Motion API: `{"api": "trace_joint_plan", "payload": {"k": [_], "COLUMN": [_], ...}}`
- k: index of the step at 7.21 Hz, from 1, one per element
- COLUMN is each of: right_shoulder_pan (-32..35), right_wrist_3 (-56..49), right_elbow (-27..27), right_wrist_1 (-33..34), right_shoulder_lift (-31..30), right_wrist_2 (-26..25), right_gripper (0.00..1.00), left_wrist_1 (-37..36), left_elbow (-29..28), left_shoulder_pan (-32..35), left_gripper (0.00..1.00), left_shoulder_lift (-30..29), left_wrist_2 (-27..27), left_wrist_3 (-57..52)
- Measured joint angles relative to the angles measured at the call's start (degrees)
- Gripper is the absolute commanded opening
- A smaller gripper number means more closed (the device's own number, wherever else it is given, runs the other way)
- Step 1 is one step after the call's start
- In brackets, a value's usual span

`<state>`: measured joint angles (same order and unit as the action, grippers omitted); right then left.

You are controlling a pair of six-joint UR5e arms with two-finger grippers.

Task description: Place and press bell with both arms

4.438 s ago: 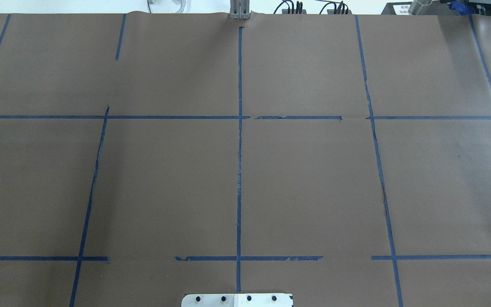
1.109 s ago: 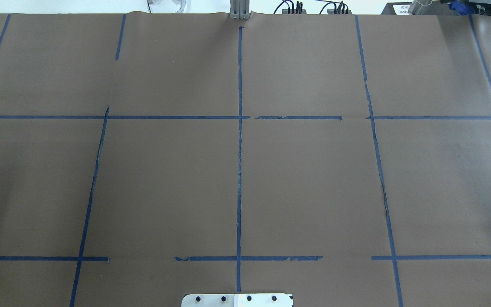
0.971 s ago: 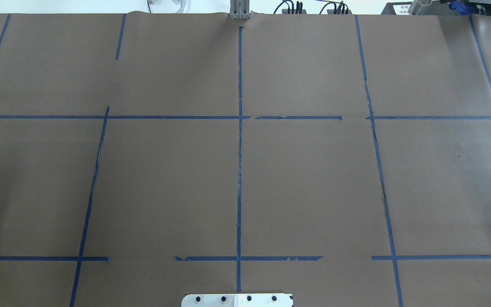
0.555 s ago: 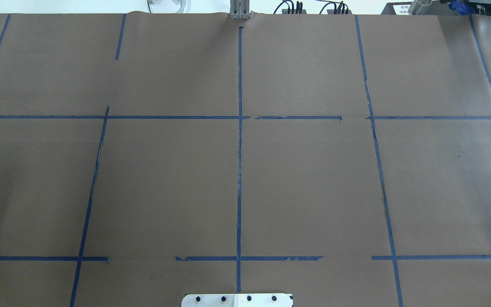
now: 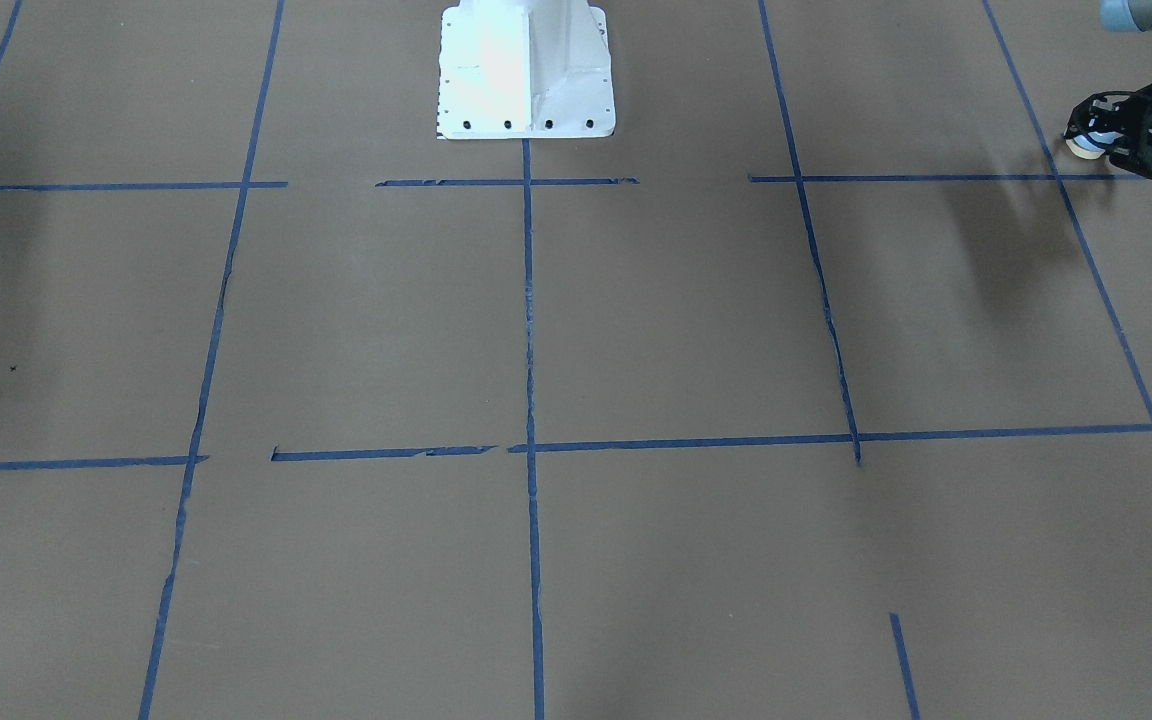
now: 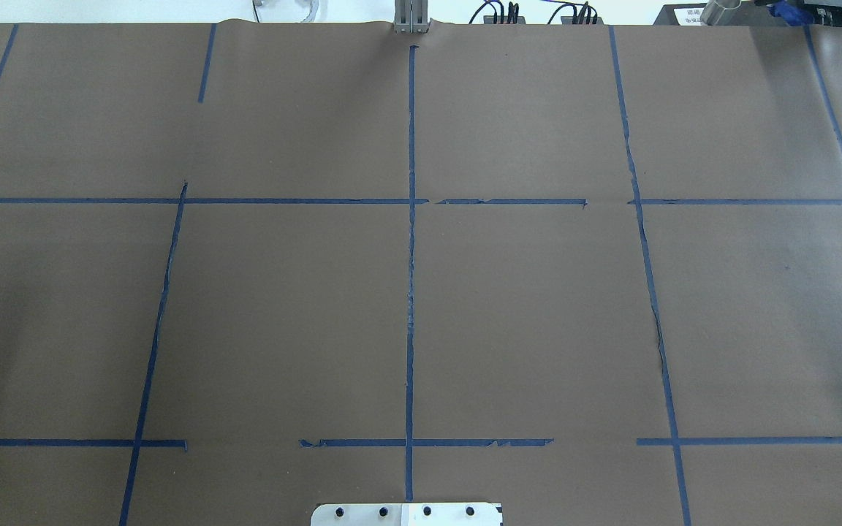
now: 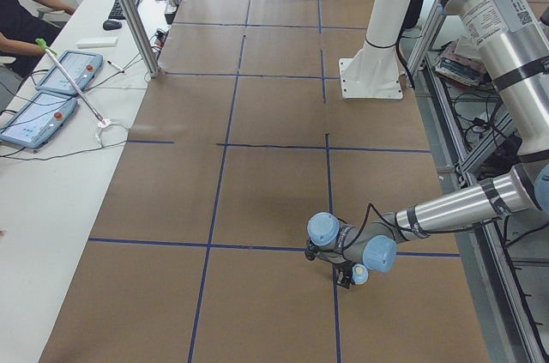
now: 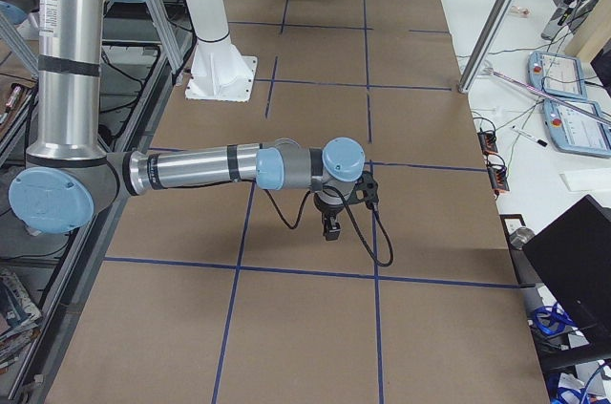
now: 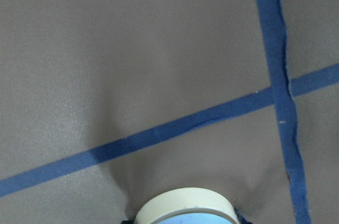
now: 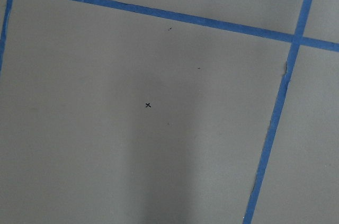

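Left jaws are closing on the bell (image 5: 1086,144), which sits out at the 2 o'clock corner of the front-facing view, close to where two strips of blue tape (image 5: 528,320) cross on the brown desk (image 6: 282,307). The bell is upright there, with its cream base ring showing toward 9 o'clock and the light-blue dome tucked back toward the black fingers. From the left wrist camera it's right at the 6 o'clock edge, cream ring on top and blue underneath, with a dark bit of finger on each side of it and the tape crossing up around 2 o'clock. It throws a soft shadow, but I honestly can't tell if it's touching the desk or hanging just off it. The left arm (image 7: 455,207) reaches in low and nearly flat from 3 o'clock in the left side view, wrist bent down at the end. Right jaws: can't tell if they're open or closed, since only the right side view catches them. They point straight down near the middle of that view, with the right arm (image 8: 191,170) stretched out level from 9 o'clock. The right wrist camera just shows paper, tape and a tiny black x mark (image 10: 148,105). The white pedestal (image 5: 526,70) sits at 12 o'clock in the front-facing view.
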<state>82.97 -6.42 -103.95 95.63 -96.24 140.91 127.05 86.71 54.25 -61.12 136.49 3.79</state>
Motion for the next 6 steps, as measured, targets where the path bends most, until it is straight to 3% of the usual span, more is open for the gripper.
{"api": "trace_joint_plan", "payload": {"k": [2,3,6], "right_shoulder_pan": [0.00,0.00,-0.23], "right_wrist_3": [0.00,0.00,0.00], "right_elbow": [-0.02,-0.02,0.30], "right_wrist_1": [0.00,0.00,0.04], "right_shoulder_lift": [0.00,0.02,0.30], "right_wrist_2": [0.06,0.22,0.89], "right_gripper": [1.00,1.00,1.00], "left_wrist_1": [8.30,11.18,12.84], "left_elbow": [1.51,4.55,15.39], "left_shoulder_pan": [0.82,2.63,8.21], "left_gripper": [0.00,0.00,0.00], "left_shoulder_lift": [0.45,0.61,-2.80], "left_wrist_2": [1.63,5.42,12.74], "left_wrist_3": [0.64,2.59,13.84]}}
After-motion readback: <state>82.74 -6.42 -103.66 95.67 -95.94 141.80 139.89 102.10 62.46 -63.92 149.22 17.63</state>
